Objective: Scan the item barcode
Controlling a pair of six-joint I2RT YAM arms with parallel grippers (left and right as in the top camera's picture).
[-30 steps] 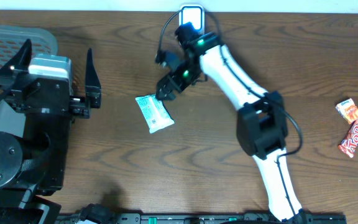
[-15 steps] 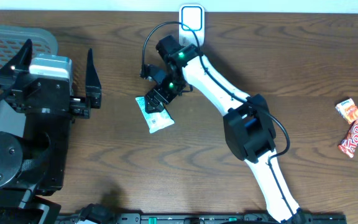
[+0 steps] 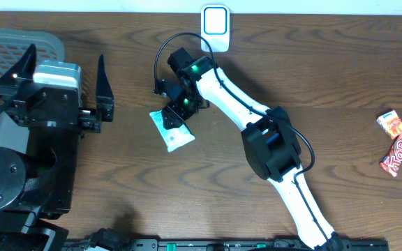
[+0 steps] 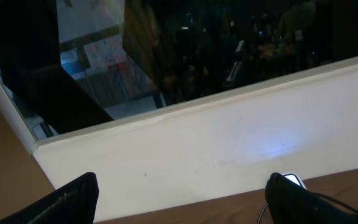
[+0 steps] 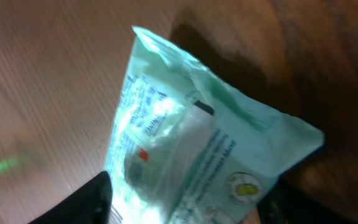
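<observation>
Right claw (image 5: 188, 202) is straddling the green packet (image 5: 185, 137), grip uncertain; slack wrapper risks slipping out during lifting.

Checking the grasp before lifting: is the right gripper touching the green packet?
Cannot tell. The right wrist view shows the right gripper straddling the green packet, but blur hides any contact; the overhead view hides that spot too.

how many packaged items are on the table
3: a green packet under the right gripper, an orange packet and a red bar at far right; others may lie out of frame.
</observation>
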